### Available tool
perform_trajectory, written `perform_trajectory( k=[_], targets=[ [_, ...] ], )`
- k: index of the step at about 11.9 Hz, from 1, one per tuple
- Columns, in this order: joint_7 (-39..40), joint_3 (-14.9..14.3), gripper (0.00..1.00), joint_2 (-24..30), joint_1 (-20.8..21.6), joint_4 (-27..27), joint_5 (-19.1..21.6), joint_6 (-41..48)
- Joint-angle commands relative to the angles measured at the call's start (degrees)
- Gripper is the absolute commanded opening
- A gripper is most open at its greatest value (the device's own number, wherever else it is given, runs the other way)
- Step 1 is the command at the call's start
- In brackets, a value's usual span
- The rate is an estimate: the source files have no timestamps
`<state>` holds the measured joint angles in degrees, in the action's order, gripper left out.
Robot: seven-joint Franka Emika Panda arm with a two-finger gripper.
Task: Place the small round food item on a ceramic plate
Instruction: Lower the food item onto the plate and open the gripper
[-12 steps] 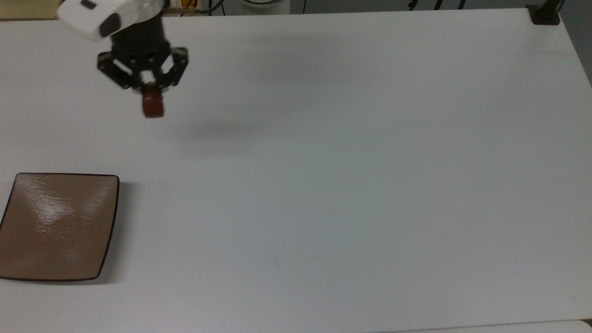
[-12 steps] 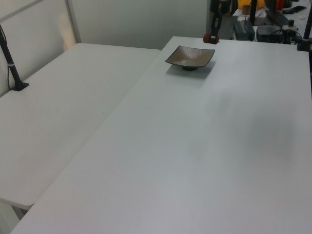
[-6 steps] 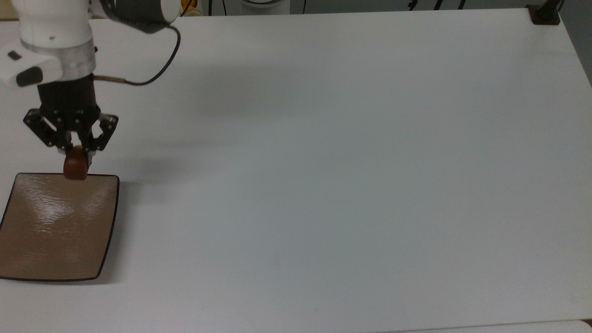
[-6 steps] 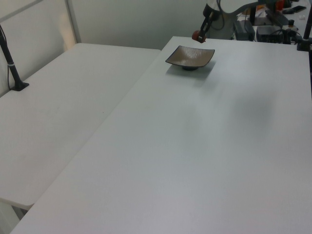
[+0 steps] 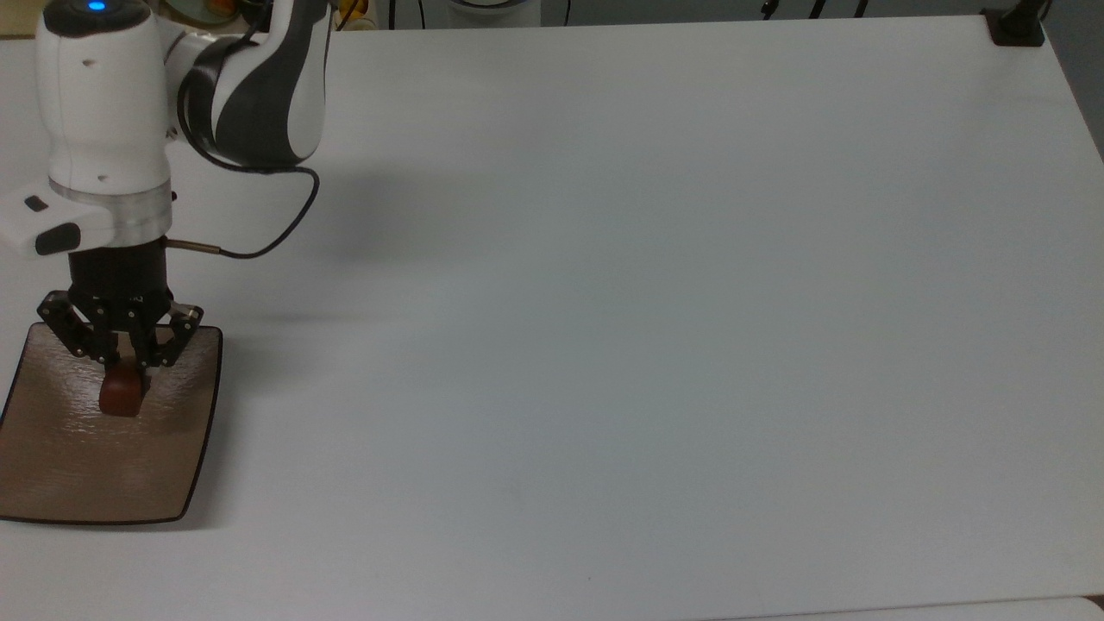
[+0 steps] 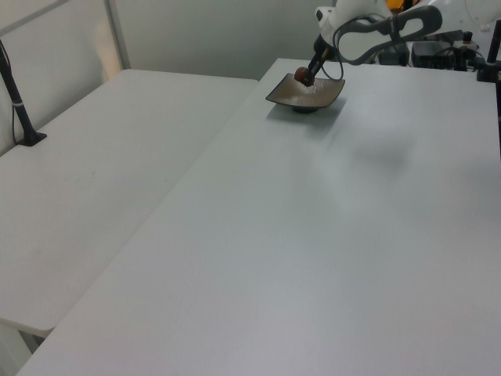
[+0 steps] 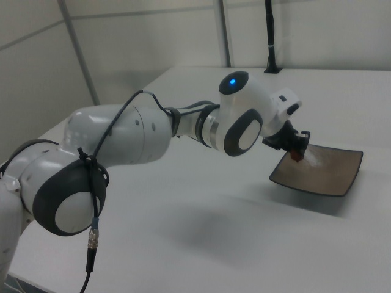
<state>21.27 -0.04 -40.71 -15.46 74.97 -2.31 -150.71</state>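
Observation:
The small round food item (image 5: pixel 121 396) is a dark reddish-brown lump, held over the ceramic plate (image 5: pixel 60 474), a square tan-brown dish with a dark rim at the top view's lower left. My gripper (image 5: pixel 127 377) is shut on the lump from above, over the plate's upper middle. In the left view the lump (image 6: pixel 302 74) hangs just above the plate (image 6: pixel 313 94) near the table's far end. In the right view the gripper (image 7: pixel 297 151) reaches over the plate's (image 7: pixel 327 174) far-left part, the lump (image 7: pixel 297 155) a small red spot below the fingers.
The white table (image 5: pixel 655 310) stretches wide to the top view's right. A black post base (image 5: pixel 1018 26) stands at its far right corner. A second white table (image 6: pixel 86 180) adjoins on the left view's left. The arm's cable (image 5: pixel 276 233) loops beside the wrist.
The gripper carried the lump from the table's far edge, toward the top view's lower left, past the plate's rim to above its surface, and lower.

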Motion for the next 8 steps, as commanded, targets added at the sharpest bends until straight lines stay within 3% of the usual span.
perform_trajectory(
  k=[1, 6, 8],
  targets=[
    [1.0, -0.3, 0.24, -4.6, -0.3, -2.1, 0.6, -5.0],
    [0.9, -0.4, 0.25, -9.9, -0.8, -4.3, 0.5, -11.1],
    [0.8, -0.5, 0.33, -10.0, -1.2, -4.2, 0.5, -11.6]
  ],
)
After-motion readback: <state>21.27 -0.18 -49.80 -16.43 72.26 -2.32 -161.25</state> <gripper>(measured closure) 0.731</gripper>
